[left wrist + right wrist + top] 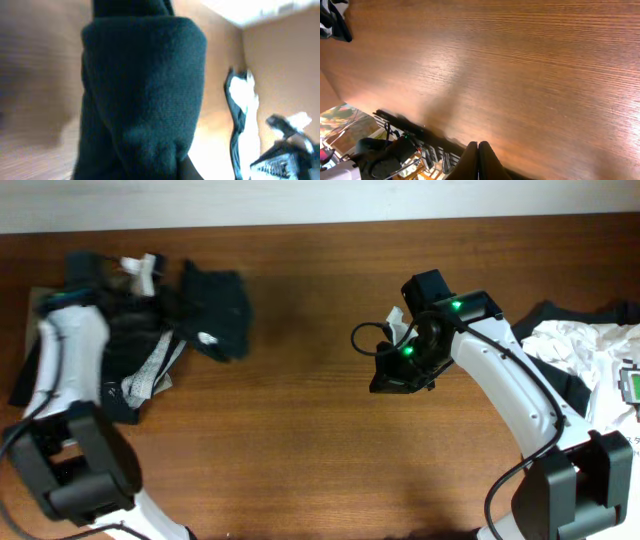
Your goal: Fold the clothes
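1. watching from the side, i'd say the folding has barely begun: the dark clothes [130, 355] lie in a rumpled heap at the far left of the table [320, 440], nothing squared or stacked.
2. a black garment [215, 310] hangs from the left gripper beside that heap; in the left wrist view it drapes right before the lens, its length running top to bottom.
3. the left gripper [140, 275] is lost among the cloth; it's clamped on the garment.
4. the right gripper [478, 150] hovers over bare wood, fingers pressed together, holding nothing.
5. a white crumpled heap [570, 355] sits at the right edge.
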Robot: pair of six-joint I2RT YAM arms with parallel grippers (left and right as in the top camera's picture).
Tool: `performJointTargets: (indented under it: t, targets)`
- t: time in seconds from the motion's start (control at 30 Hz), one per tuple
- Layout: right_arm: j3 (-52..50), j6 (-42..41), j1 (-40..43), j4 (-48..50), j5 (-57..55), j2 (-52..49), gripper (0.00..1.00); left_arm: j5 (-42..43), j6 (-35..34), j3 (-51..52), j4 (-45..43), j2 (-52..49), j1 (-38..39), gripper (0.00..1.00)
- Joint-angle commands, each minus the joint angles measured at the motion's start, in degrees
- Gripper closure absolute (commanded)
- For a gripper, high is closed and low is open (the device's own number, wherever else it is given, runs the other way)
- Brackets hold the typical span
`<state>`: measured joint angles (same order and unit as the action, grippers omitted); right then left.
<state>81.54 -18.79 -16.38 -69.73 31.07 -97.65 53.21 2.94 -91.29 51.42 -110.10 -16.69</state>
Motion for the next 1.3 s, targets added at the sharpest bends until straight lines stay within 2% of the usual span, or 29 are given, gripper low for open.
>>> performJointTargets:
  t: [0.0, 0.03, 0.1, 0.13, 0.17, 0.2, 0.27, 0.3, 0.37, 0.4, 0.47, 0.5, 0.53, 0.6, 0.63, 0.67, 0.7, 0.73, 0.77, 0.83, 0.87, 0.93, 1.2, 1.23, 1.27]
  targets:
    - [0.55, 0.96, -0.09, -0.11, -0.94, 0.52, 0.95, -2.05, 1.49, -5.18, -0.68, 1.44, -13.79, 0.99]
    - [0.55, 0.96, -0.09, -0.11, -0.94, 0.52, 0.95, -5.16, 1.51, -5.18, -0.9, 1.36, -18.08, 1.0]
    - [0.55, 0.96, -0.09, -0.13, -0.94, 0.52, 0.95, -5.73, 3.08, -5.18, -2.32, 1.36, -24.7, 1.0]
    - [0.55, 0.96, -0.09, -0.11, -0.94, 0.52, 0.95, -9.77, 3.41, -5.16, -2.47, 1.16, -27.32, 0.96]
    - [0.55, 0.96, -0.09, -0.11, -0.94, 0.52, 0.95, -13.77, 3.41, -5.14, -2.19, 1.05, -28.02, 0.6]
    - [0.55, 0.96, -0.09, -0.13, -0.94, 0.52, 0.95, -19.41, 3.39, -5.14, -1.44, 1.05, -28.06, 0.01]
    - [0.55, 0.96, -0.09, -0.72, -0.92, 0.52, 0.95, -24.63, 3.34, -5.57, -0.79, 1.27, -28.46, 0.01]
    - [0.55, 0.98, -0.09, -0.83, -1.2, 0.52, 0.95, -27.82, 3.15, -9.03, 1.51, 1.64, -29.33, 0.01]
    - [0.55, 1.01, -0.09, -0.55, -4.0, 0.55, 0.95, -27.54, 2.95, -17.29, 7.15, 2.05, -30.1, 0.0]
    - [1.03, 1.46, -0.09, -0.35, -4.96, 0.55, 0.95, -27.5, 2.95, -24.52, 11.61, 2.25, -30.08, 0.01]
    - [3.52, 3.45, -0.09, -0.28, -5.01, 1.16, 0.95, -19.93, 3.43, -36.68, 18.78, 2.27, -29.81, 0.01]
    - [7.06, 4.0, -0.09, -0.37, -6.38, 2.69, 0.94, -12.11, 7.39, -43.34, 24.26, 2.45, -28.28, 0.01]
    - [10.51, 4.0, -0.09, -0.35, -7.91, 4.66, 0.94, -9.64, 12.13, -49.4, 30.16, 3.43, -23.98, 0.01]
    - [16.46, 4.0, -0.11, -0.31, -11.45, 9.25, 0.94, -9.7, 19.52, -53.64, 34.29, 6.27, -15.39, 0.01]
    - [18.78, 4.0, -0.11, -0.35, -13.7, 11.85, 0.94, -11.74, 23.71, -54.21, 35.56, 8.87, -9.46, 0.01]
    - [21.18, 4.42, -0.11, -0.35, -17.77, 17.35, 0.91, -22.21, 24.39, -54.21, 36.7, 13.09, -0.39, 0.01]
    - [21.57, 6.16, -0.11, -0.33, -18.93, 21.11, 0.83, -28.04, 24.37, -54.21, 37.24, 15.91, 5.31, 0.01]
    - [21.55, 6.58, -0.09, -0.42, -19.15, 24.44, 0.78, -30.45, 24.37, -54.21, 37.81, 17.94, 9.09, 0.01]
    - [21.55, 6.58, -0.09, -0.68, -19.65, 29.09, 0.6, -33.4, 24.35, -54.21, 38.8, 20.59, 13.46, 0.01]
    - [21.55, 6.56, -0.09, -1.16, -19.76, 34.36, 0.01, -35.06, 18.69, -54.16, 43.3, 24.79, 19.15, 0.0]
    - [21.55, 6.56, -0.09, -1.55, -19.74, 36.52, 0.01, -35.06, 16.17, -53.88, 45.29, 25.44, 19.54, 0.01]
    - [21.55, 6.54, -0.09, -1.64, -19.71, 39.19, 0.01, -34.99, 15.74, -52.96, 45.24, 25.81, 19.54, 0.0]
    - [21.33, 6.54, -0.02, -3.93, -19.93, 37.79, 0.01, -35.04, 15.76, -52.98, 45.24, 25.81, 19.54, 0.01]
    - [20.11, 6.58, 0.7, -1.53, -20.92, 38.86, 0.01, -35.06, 15.76, -52.98, 45.27, 25.81, 19.54, 0.01]
    - [15.28, 7.15, 3.89, 5.14, -23.34, 42.49, 0.01, -35.06, 15.76, -52.98, 45.24, 25.81, 19.54, 0.01]
